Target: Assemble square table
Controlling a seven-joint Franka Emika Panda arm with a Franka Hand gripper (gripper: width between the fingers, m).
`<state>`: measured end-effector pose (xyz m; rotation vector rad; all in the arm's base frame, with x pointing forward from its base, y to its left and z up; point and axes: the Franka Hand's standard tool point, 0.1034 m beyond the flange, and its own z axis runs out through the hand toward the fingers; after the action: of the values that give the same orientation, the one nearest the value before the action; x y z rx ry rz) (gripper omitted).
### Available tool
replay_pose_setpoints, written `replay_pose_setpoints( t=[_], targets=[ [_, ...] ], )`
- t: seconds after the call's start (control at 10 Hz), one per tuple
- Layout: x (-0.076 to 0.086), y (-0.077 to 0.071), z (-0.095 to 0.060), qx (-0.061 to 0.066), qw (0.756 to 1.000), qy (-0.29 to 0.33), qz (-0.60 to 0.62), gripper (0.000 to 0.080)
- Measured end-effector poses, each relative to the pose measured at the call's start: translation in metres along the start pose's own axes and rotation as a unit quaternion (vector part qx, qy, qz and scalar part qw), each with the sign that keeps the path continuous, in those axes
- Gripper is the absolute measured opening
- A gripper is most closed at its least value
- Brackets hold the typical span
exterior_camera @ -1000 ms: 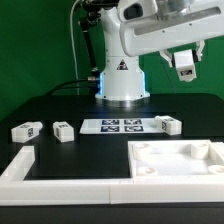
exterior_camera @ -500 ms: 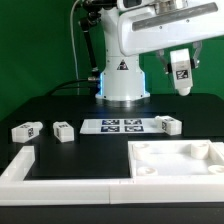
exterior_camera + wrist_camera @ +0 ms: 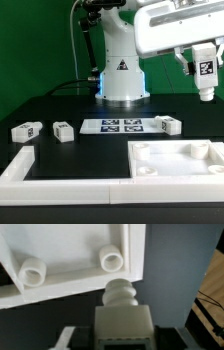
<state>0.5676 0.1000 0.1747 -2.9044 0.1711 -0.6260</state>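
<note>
Claw (image 3: 206,66) high over table, jaws clamped on leg (image 3: 207,82) by its block end. Leg hangs upright, ribbed screw tip pointing down beyond fingertips. Tabletop (image 3: 178,160) lies well below claw, sockets up. In wrist view, corner socket (image 3: 112,259) sits just ahead of leg tip. Spare legs (image 3: 63,129) lie below, toward exterior view's left of claw.

Judgement: leg light, rigid, smooth plastic, likely slippery. Best held on flat block sides, thread left free. Tabletop stiff, may slide while leg twists in.

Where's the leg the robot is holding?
The leg hangs in the gripper, high on the exterior view's right, in the air above the right side of the tabletop.
</note>
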Motion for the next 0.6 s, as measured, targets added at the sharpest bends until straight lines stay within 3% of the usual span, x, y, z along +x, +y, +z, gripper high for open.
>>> replay_pose_setpoints(
  t=[0.2,0.3,0.6],
  targets=[
    [-0.002,0.0,0.003,-0.001,1.0,0.001,-0.019,0.0287],
    [-0.008,-0.002,0.015,-0.003,0.998,0.0,-0.06,0.0287],
    [0.019,0.002,0.04,-0.005,0.993,0.008,-0.114,0.0287]
  ],
)
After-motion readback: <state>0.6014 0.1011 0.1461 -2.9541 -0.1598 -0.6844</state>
